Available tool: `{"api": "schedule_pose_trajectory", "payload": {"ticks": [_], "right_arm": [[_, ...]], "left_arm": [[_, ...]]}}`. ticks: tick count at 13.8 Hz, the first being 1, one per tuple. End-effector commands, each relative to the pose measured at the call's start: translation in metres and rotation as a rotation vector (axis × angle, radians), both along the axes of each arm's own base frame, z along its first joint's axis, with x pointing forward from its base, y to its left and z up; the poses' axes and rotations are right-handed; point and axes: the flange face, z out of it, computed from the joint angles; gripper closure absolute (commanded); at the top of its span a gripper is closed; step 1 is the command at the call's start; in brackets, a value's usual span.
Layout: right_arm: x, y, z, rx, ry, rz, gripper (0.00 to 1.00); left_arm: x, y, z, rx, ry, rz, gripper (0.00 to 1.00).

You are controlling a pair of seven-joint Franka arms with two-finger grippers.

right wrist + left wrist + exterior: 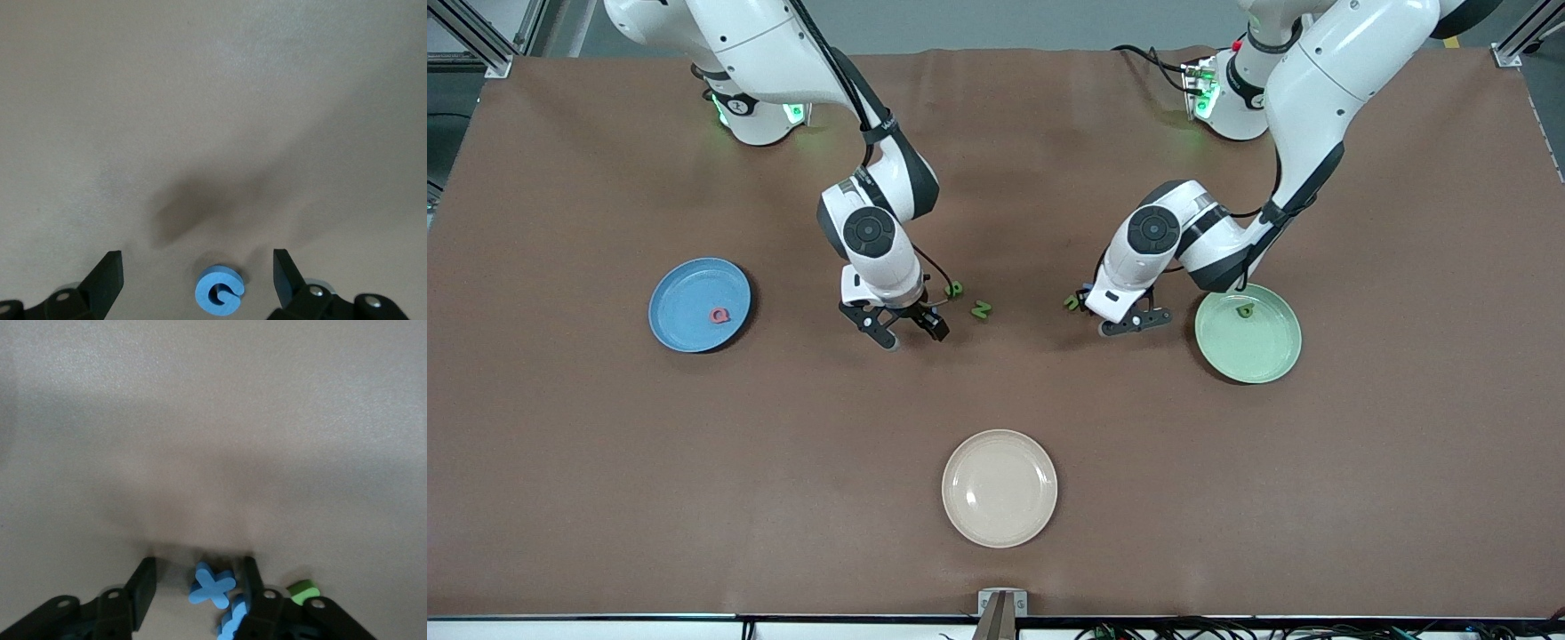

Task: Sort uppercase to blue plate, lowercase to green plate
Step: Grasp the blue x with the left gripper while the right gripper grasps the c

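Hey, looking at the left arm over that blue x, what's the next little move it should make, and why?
Probably finish closing the left tool on the blue x, then lift. The x lies on the table between its fingers, which stand apart, not yet touching it. The green plate, holding one green letter, sits beside that arm.

We see a matt brown table, its cover faintly grainy like cloth or felt, lying flat near its top edge. The blue plate, green plate and cream plate look like smooth plastic with a soft sheen. The blue x and blue G look like matt, thick-cut foam. The arm shells are glossy white plastic; the gripper fingers look like matt black plastic.
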Motion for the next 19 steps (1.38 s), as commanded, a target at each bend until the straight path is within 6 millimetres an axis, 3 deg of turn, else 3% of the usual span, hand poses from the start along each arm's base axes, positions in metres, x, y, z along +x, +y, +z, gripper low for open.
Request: {"api": "schedule_pose_trajectory", "payload": {"ticks": [1,5,7,10,12,15,19], "right_arm": [[-0.011,0.010,-0.005,-0.006,0.016,0.000,0.01],[-0.021,0.011,-0.011,-0.019,0.034,0.011,0.09],[-0.023,0.011,-0.013,-0.024,0.041,0.014,0.19],[-0.028,0.012,-0.016,-0.030,0.048,0.020,0.26],[-0.028,0.012,-0.016,-0.030,0.048,0.020,0.32],[-0.031,0.013,-0.018,-0.034,0.051,0.027,0.52],[-0.031,0.013,-0.018,-0.034,0.052,0.032,0.89]], "left_arm": [[0.002,-0.002,-0.001,0.002,-0.012,0.001,0.52],[0.001,0.000,-0.002,0.003,-0.009,0.005,0.70],[0.002,0.000,-0.001,0.005,-0.010,0.005,0.78],[0.004,0.005,0.002,0.014,-0.014,0.010,0.84],[0.006,0.009,0.014,0.024,-0.037,0.008,0.85],[0.008,0.024,0.038,0.057,-0.073,0.010,0.86],[0.018,0.055,0.062,0.099,-0.049,-0.026,0.87]]}}
